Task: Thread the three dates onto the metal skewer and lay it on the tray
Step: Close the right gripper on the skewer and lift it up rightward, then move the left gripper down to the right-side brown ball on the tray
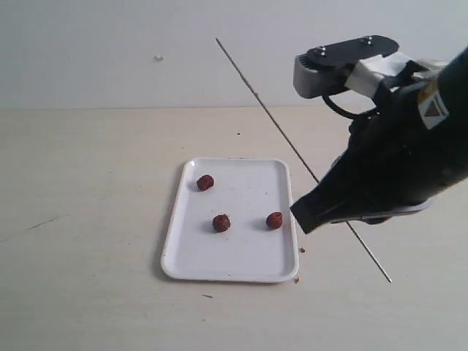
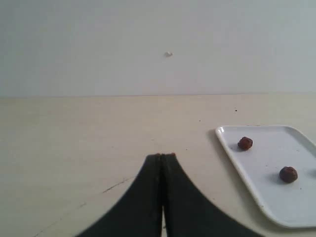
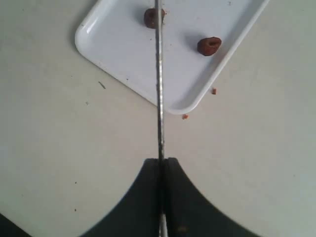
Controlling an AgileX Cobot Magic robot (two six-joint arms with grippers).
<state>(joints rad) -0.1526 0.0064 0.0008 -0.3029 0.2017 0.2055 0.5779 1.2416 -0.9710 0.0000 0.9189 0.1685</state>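
Jaws of the left gripper (image 2: 161, 157) are pressed flat together with nothing between them, high over bare desk to the left of the tray (image 1: 245, 252). That gripper is out of the exterior view. All three dates lie loose on the tray: one (image 1: 205, 182) near its far left corner, one (image 1: 221, 222) around the middle, and one (image 1: 274, 219) beside its right edge.

Off the tray's right edge, the right gripper (image 3: 162, 160) pinches the metal skewer (image 1: 256, 91), which slants in the air above the desk.

Judging by this, the skewer is in hand and no date is threaded. The next move probably calls for steadying a date with the free gripper and aiming a skewer tip at its centre.

The black gripper body hides the skewer's mid-length, and I cannot tell which end is pointed.
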